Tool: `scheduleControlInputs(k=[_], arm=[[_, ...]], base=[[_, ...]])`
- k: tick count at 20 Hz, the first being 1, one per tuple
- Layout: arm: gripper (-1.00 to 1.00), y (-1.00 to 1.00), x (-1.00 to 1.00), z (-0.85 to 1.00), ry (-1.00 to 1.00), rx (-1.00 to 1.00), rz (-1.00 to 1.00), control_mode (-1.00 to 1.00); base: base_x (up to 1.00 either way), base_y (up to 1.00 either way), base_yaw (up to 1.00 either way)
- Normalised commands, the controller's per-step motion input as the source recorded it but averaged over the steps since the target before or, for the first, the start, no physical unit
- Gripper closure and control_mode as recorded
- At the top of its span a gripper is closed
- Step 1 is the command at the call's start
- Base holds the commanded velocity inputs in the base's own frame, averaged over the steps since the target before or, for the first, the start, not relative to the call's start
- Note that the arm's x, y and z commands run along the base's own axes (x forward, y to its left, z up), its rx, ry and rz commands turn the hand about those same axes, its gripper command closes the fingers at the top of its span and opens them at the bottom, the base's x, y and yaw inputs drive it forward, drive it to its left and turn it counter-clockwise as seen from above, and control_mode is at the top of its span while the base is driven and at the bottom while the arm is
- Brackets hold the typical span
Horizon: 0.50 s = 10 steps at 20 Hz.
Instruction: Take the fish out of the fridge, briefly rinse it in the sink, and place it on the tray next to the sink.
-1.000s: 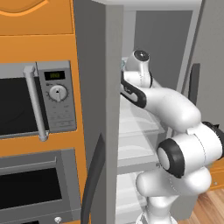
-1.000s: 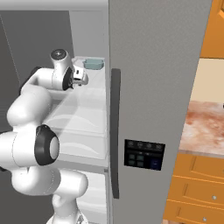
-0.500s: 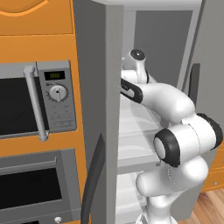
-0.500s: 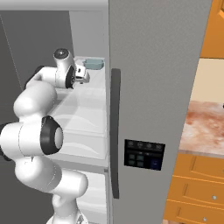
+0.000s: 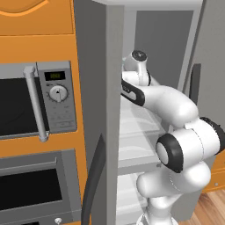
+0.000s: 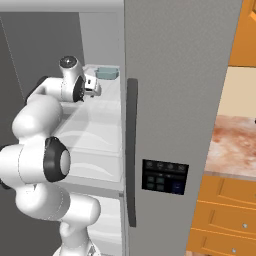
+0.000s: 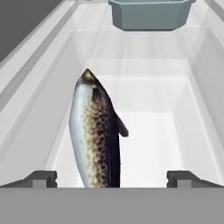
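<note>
Fish [image 7: 95, 135] on pale fridge [image 6: 175, 100] shelf [image 7: 153, 127]

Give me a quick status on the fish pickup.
Gripper open, inside fridge. Fish between fingers, ungrasped. Grey container sits behind; nothing blocking.

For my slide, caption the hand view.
Open gripper poised over the speckled fish lying in a pale fridge compartment, a grey-blue container beyond.
</note>
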Motion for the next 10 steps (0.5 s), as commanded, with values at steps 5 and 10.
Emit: scheduleControlInputs(k=[5, 10], arm=[[-1.00, 0.00, -0.10, -0.30, 0.00, 0.00, 0.00, -1.00], [1.00, 0.00, -0.05, -0.32, 0.00, 0.00, 0.00, -1.00]], base=[[0.00, 0.00, 0.00], [0.00, 0.00, 0.00]])
